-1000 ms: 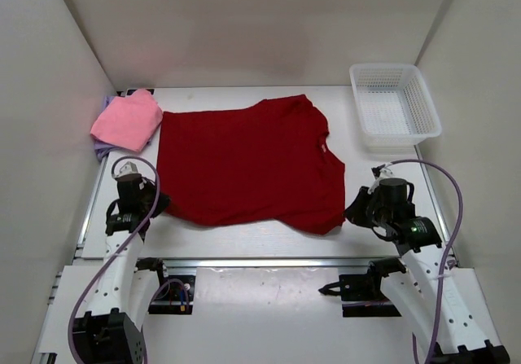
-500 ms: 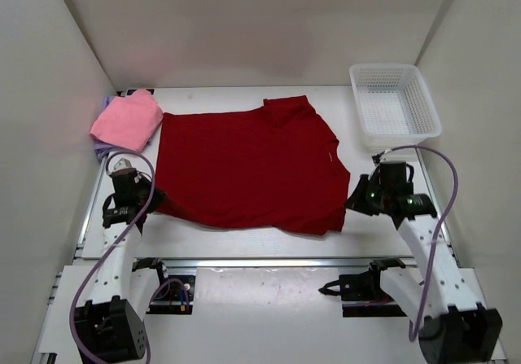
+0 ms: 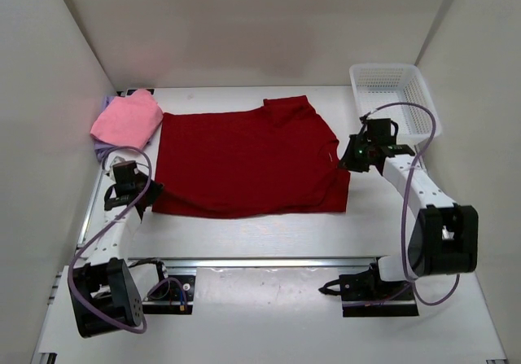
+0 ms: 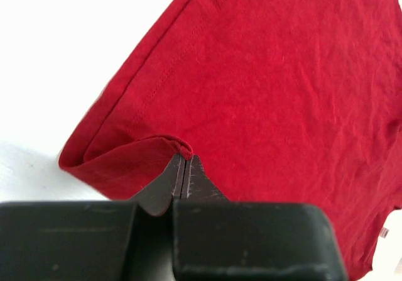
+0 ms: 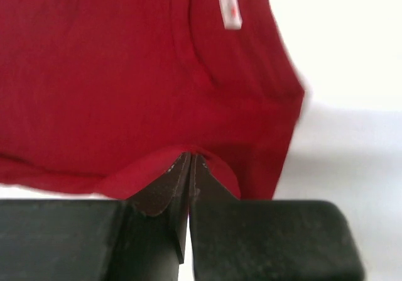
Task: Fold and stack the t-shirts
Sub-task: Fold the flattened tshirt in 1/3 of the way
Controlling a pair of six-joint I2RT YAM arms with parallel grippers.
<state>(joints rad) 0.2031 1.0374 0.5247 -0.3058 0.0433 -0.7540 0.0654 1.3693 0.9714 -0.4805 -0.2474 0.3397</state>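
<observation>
- Three t-shirts on the table [image 3: 260, 238]: you are working one, and two sit stacked aside.
- Dark red t-shirt [image 3: 244, 164]: spread flat between the two grippers, with its near edge taken up at both ends. It is a soft, light, limp knit that creases easily and holds no shape of its own. Expect it to sag between your two pinch points.
- Left gripper [image 4: 183, 163]: jaws pinched tight on a fold of the red corner. The cloth bulges over the tips and runs away ahead and to the right of them.
- Right gripper [image 5: 190, 161]: jaws closed on a fold of the red edge on the neck side. The white neck label [image 5: 230, 9] lies ahead of the tips.
- Where to hold: hems and seams, where the doubled stitching gives the jaws more to bite. A single thin layer would likely slip. Keep both pinches level and the cloth taut so the fold lands straight.
- Pink t-shirt [image 3: 126, 120]: folded, beyond the left jaws, lying on top of the lavender t-shirt [image 3: 101, 147], of which only an edge shows.
- White basket [image 3: 431, 124]: beyond the right jaws, not part of your stack.
</observation>
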